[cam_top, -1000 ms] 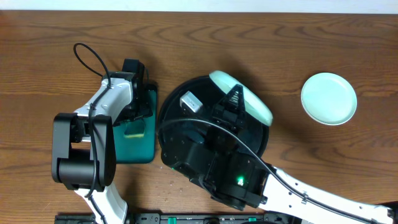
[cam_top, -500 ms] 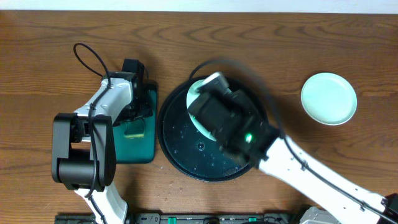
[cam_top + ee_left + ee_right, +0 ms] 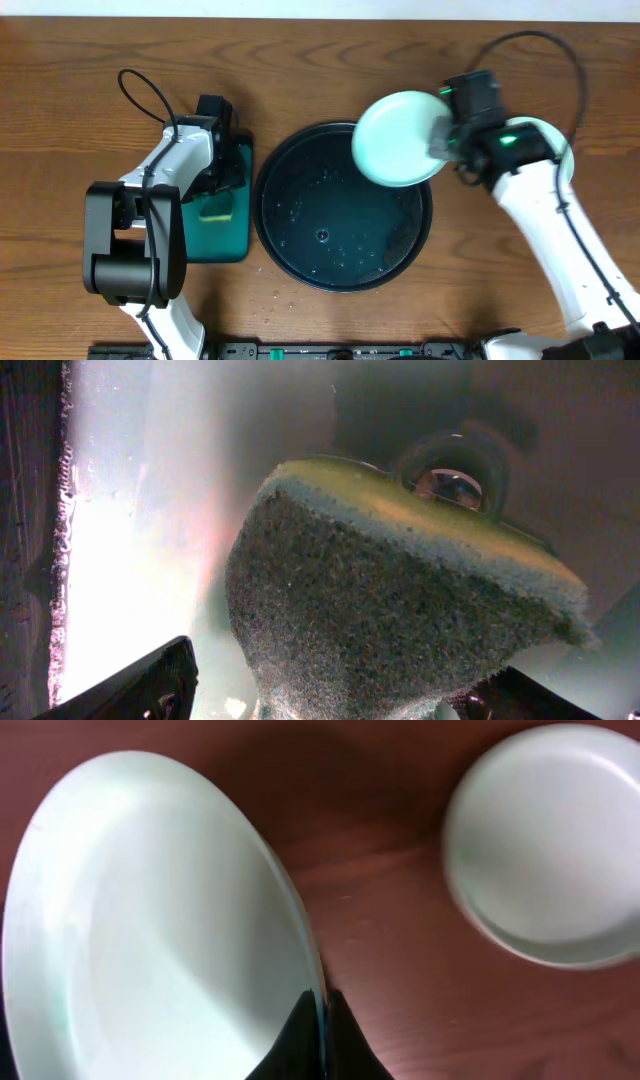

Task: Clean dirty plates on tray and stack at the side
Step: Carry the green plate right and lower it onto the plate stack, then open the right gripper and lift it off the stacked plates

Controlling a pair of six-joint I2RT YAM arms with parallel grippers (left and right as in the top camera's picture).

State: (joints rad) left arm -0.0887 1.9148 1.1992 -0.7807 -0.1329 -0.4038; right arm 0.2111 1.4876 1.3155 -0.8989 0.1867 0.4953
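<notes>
Plate (image 3: 393, 139), smooth mint, is rim-pinched by right gripper (image 3: 322, 1015) over black tray (image 3: 300, 250); hold of left gripper (image 3: 340, 695) on coarse sponge (image 3: 400, 610) cannot be told.

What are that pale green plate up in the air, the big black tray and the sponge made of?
The mint plate is likely glazed ceramic or melamine: it is smooth, with a soft sheen and a thin rim. The black tray is probably plastic with a glossy finish, and wet specks sit on its surface. The sponge looks like foam, with a coarse, fibrous scouring face under a yellow-green layer.
</notes>
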